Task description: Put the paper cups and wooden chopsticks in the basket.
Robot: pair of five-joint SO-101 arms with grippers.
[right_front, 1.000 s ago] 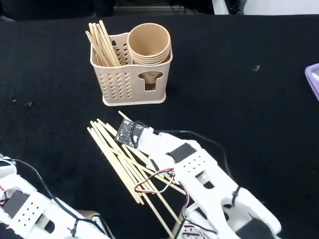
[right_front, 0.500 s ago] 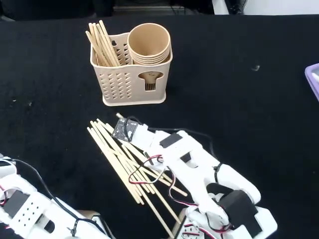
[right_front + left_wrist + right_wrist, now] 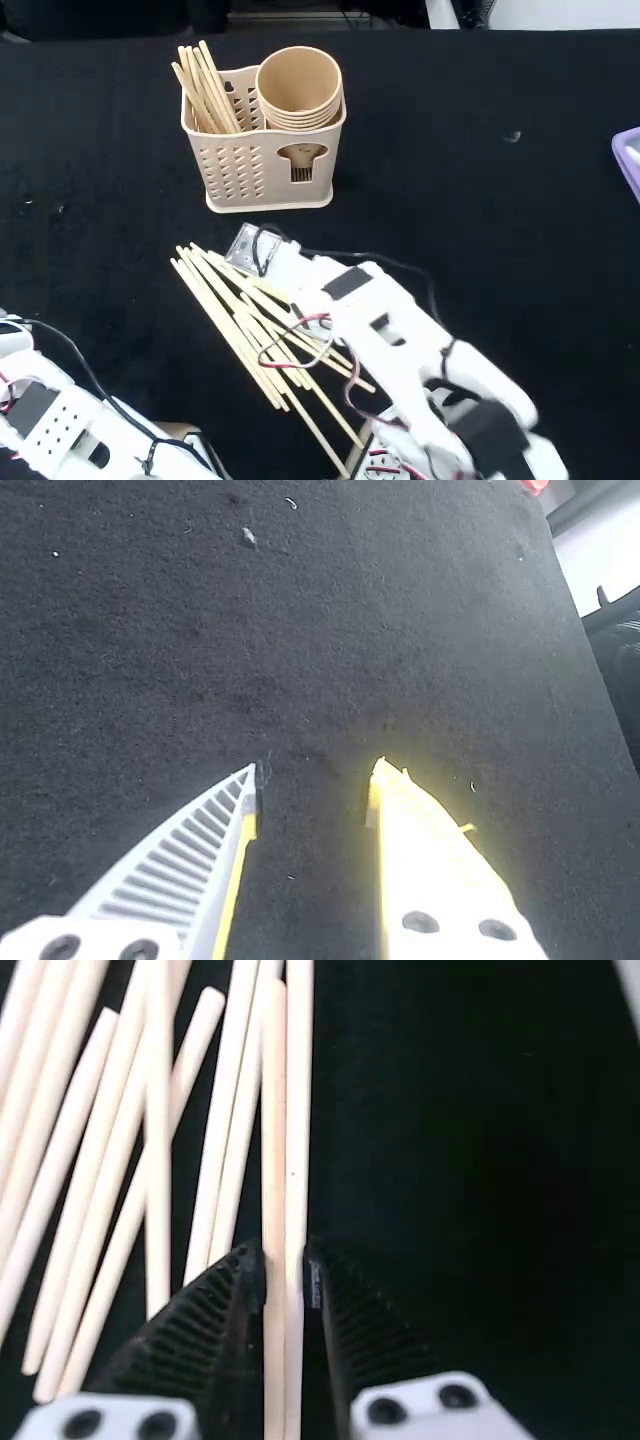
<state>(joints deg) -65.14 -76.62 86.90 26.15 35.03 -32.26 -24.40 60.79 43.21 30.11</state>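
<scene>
My right hand [image 3: 285, 1260] is almost closed; its dark fingers [image 3: 225, 1305] pinch two chopsticks [image 3: 297, 1110] that run side by side right between them; I cannot tell if these two are up off the table [image 3: 480, 220] or flat on it; the other loose chopsticks [image 3: 235, 315] lie in a messy pile just beside them, spread out like a fan on the black table; from above, my right arm [image 3: 400, 340] lies across the far end of that pile, and the pile is near the basket [image 3: 250, 170] but not touching it; the basket stands upright at the far side of the table; the paper cups [image 3: 298, 85] sit stacked one inside the other in one half of the basket; some more chopsticks [image 3: 205, 90] stand in the other half, leaning and poking out over the rim; my left hand [image 3: 312, 780] is open, with a wide gap between its white finger [image 3: 200, 850] and its yellow finger [image 3: 430, 850]; it holds nothing and hangs over a bare bit of the black table; from above, my left arm [image 3: 50, 420] is at the near corner of the table, well apart from the pile; a small purple thing [image 3: 628, 160] peeks in at the far edge of the table.
</scene>
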